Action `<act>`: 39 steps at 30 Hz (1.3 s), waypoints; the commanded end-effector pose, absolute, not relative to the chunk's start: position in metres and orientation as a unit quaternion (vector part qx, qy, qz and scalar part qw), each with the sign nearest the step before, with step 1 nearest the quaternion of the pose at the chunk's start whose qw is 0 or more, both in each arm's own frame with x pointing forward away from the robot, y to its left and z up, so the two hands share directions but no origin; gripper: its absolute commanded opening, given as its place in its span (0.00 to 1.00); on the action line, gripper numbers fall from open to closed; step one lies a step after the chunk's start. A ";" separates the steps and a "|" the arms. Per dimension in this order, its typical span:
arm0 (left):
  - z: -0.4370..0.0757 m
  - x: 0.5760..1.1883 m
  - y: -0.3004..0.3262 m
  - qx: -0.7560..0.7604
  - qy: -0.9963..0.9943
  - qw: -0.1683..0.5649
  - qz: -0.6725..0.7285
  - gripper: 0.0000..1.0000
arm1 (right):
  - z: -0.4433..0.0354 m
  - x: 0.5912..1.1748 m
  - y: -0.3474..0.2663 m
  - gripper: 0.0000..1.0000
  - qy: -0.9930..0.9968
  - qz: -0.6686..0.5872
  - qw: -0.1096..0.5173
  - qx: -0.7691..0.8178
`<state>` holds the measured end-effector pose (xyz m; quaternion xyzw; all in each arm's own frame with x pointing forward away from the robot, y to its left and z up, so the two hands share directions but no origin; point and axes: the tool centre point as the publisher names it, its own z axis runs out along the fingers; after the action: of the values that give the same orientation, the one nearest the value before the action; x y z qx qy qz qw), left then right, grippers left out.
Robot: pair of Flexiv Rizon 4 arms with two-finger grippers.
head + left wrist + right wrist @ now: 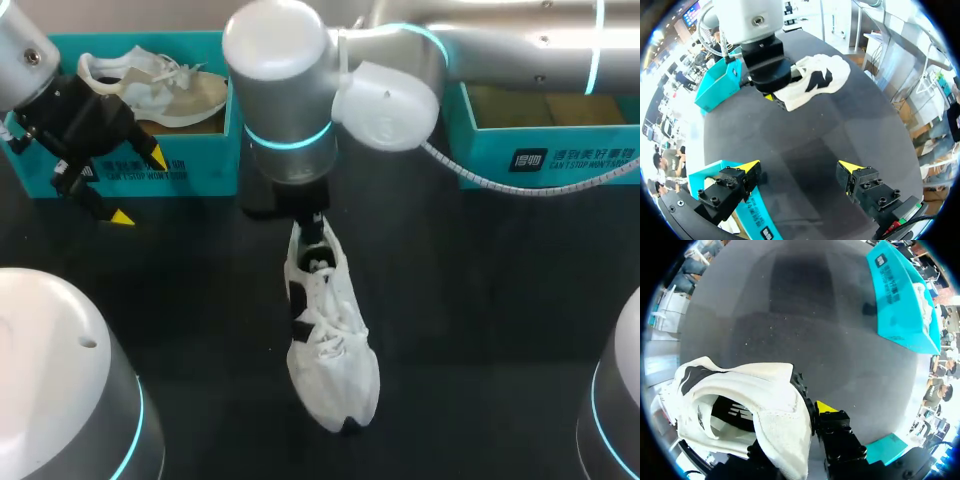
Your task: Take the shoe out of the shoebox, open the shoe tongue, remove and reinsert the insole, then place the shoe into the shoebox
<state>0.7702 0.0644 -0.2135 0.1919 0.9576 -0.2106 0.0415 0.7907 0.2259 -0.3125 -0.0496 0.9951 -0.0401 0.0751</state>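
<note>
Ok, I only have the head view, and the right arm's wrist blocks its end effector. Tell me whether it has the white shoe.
Observer: It does. In the right wrist view the right end effector is shut on the heel of the white mesh shoe. One yellow fingertip presses the outside of the heel, and the shoe hides the other.
Operator: Now check the insole for me.
Observer: Looking down through the collar in that same view, a dark insole lies inside the shoe.
</note>
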 end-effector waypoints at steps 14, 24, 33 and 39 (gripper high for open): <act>-0.213 0.769 0.065 0.192 0.958 0.042 -0.210 1.00 | -0.232 0.813 0.193 0.00 0.997 -0.022 0.074 -0.011; -0.213 0.769 0.065 0.192 0.958 0.042 -0.210 1.00 | -0.222 0.814 0.193 0.00 0.997 -0.022 0.080 -0.001; -0.213 0.769 0.065 0.192 0.958 0.042 -0.210 1.00 | -0.162 0.859 0.118 0.00 0.988 -0.078 0.120 0.050; -0.213 0.769 0.065 0.192 0.958 0.042 -0.210 1.00 | -0.140 0.890 0.070 0.00 0.987 -0.087 0.126 0.047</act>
<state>0.7702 0.0645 -0.2135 0.1919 0.9577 -0.2106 0.0415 0.8832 0.1032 -0.1507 0.0511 0.9845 -0.1055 0.1305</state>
